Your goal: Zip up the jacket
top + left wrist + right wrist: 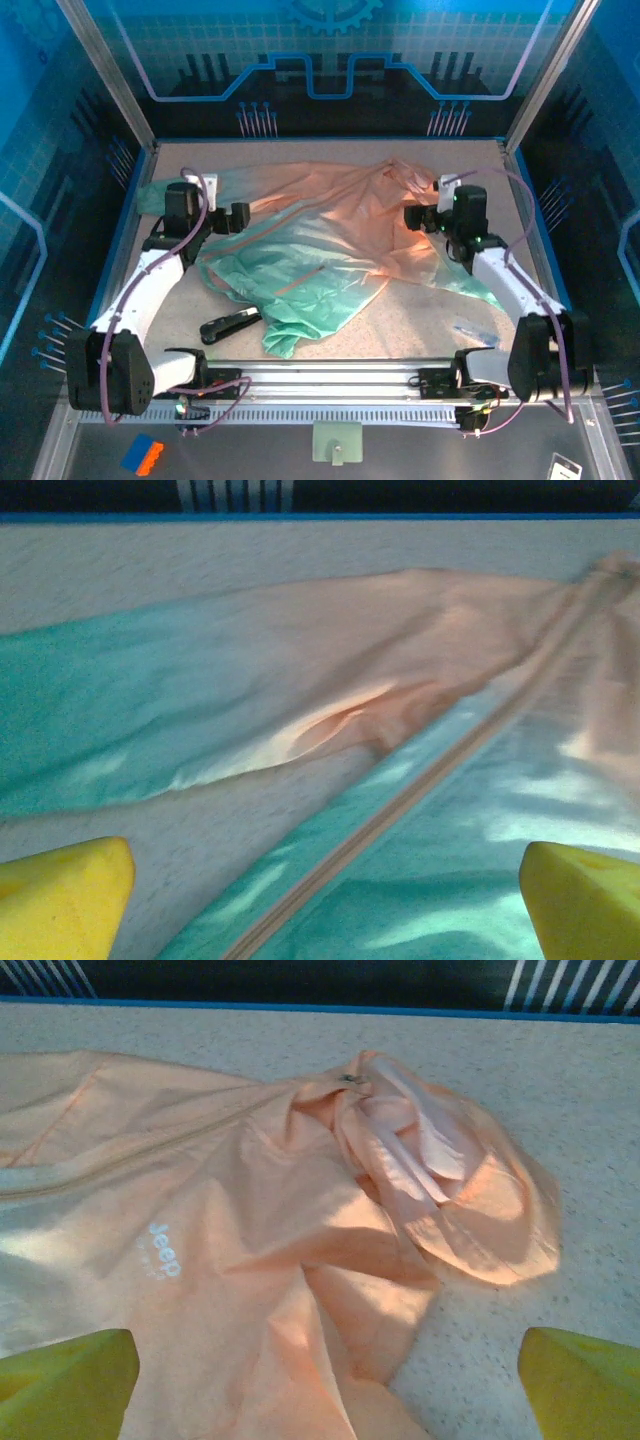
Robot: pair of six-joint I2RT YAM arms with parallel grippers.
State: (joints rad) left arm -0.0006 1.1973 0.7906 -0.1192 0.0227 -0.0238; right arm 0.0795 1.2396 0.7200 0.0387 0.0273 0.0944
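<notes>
the jacket [320,240] lies rumpled across the table [430,310] between the arms. the left gripper [236,215] hovers wide over its green part, the right gripper [416,216] wide over the peach collar; neither holds cloth. the zipper [400,795] looks closed where it shows, so the task seems near done. the next move calls for lifting clear without snagging.

Black tool [230,325] on table [420,305], blue-orange block [142,455] at front-left, off table
</notes>
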